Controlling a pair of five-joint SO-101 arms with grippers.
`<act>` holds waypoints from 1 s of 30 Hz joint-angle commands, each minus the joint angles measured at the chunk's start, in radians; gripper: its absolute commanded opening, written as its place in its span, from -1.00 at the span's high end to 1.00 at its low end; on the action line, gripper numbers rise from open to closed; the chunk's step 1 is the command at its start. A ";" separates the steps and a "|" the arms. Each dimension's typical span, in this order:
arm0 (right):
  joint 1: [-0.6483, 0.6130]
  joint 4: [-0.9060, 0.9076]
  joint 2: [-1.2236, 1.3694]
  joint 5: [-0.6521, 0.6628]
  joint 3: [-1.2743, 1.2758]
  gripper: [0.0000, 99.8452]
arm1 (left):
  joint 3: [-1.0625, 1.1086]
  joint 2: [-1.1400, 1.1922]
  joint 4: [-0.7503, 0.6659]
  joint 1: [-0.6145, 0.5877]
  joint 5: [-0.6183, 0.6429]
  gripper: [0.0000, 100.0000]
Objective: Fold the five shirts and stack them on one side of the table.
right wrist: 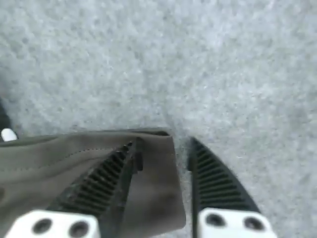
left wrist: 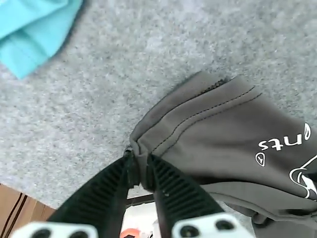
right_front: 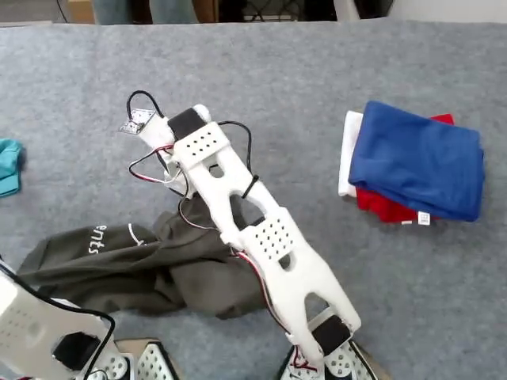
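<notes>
Dark olive-grey crumpled shirt with white print [right_front: 119, 265] sits lower left of centre in the high view, on the grey felt-covered table [right_front: 317, 71]; part of it lies under the white right arm [right_front: 253, 229], which runs from bottom centre up to upper left; white left arm [right_front: 47, 332] in the bottom-left corner.

Left gripper [left wrist: 138, 157]: black ribbed jaws clenched on a folded edge of the dark shirt [left wrist: 223, 134], fabric pinched right at the tips; the shirt's white print is at the right of the left wrist view.

Right gripper [right wrist: 163, 144]: jaws spread, released; a hemmed corner of the dark shirt [right wrist: 49, 148] lies across one finger [right wrist: 106, 178] and into the gap; bare felt shows between the cloth and the other finger [right wrist: 213, 178]; not clamped.

Stack at right of the high view: folded blue shirt [right_front: 416, 158] on top, red shirt [right_front: 380, 206] below it, white shirt [right_front: 348, 150] sticking out on the stack's left side; well apart from the dark shirt.

Teal shirt [right_front: 8, 166] at the left edge of the high view, apart from the rest; in the left wrist view the teal shirt [left wrist: 29, 29] is in the upper left corner.
</notes>
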 commanded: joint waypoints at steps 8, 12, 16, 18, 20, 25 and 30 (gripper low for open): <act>-0.014 0.011 -0.007 0.008 0.059 0.46 | -0.028 -0.054 0.000 0.007 -0.006 0.94; -0.014 0.009 -0.005 0.006 0.091 0.46 | -0.027 -0.054 0.000 0.007 -0.006 0.94; -0.014 0.009 -0.005 0.005 0.105 0.54 | -0.027 -0.054 0.000 0.004 -0.005 0.94; -0.014 0.009 -0.005 0.005 0.105 0.73 | -0.027 -0.048 0.000 0.002 -0.005 0.94; -0.014 0.009 -0.005 0.005 0.105 0.95 | -0.025 -0.043 0.000 0.002 -0.005 0.94; -0.005 0.009 -0.010 0.003 0.102 0.92 | -0.027 -0.054 -0.003 0.010 -0.012 0.94; 0.009 0.009 -0.044 -0.061 0.044 0.97 | -0.044 -0.054 -0.003 0.050 -0.012 0.94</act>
